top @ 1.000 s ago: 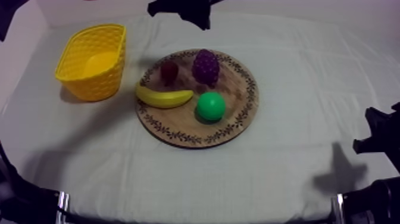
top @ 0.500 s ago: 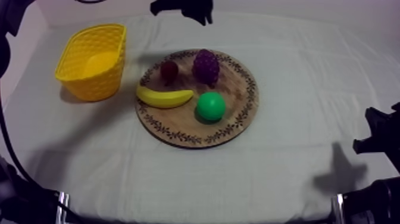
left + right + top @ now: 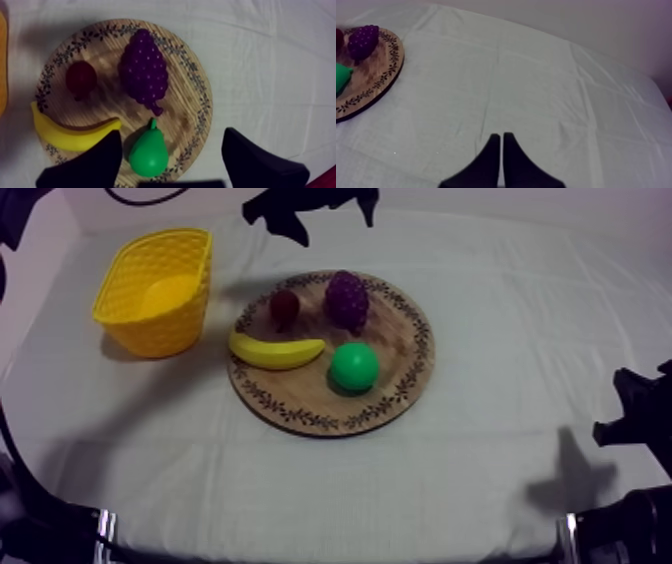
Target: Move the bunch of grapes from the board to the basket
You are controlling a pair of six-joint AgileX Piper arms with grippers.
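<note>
Grapes (image 3: 345, 298) on the wooden board (image 3: 300, 398), toward its far rim, not yet lifted; small red fruit (image 3: 284, 306) just beside them on the basket side, pear (image 3: 354, 368) and banana (image 3: 275, 351) on the nearer half.

Left gripper (image 3: 172, 131) high above the board, fingers wide apart with nothing between them; right gripper (image 3: 501, 145) well above bare cloth well apart from the board, fingers pressed together on nothing; left clearly the nearer arm and, by the look of it, the one for this pick.

From the left wrist, grapes (image 3: 144, 70) straight ahead of the open fingers, beyond the pear (image 3: 148, 155); long axis running from the broad end at the far rim to the narrow tip pointing back toward the pear's stalk; finger gap set across that axis, so probably suited to closing on the bunch's narrower width after a reach forward and down.

Tight on one flank, with the red fruit near; narrow tip close to the pear's stalk; other flank open, bare wood out to the patterned rim.

Yellow basket (image 3: 150, 328) on the left side of the table, apart from the board with free cloth between; likely carry path over the red fruit, so height worth keeping; basket mouth open and unobstructed.
</note>
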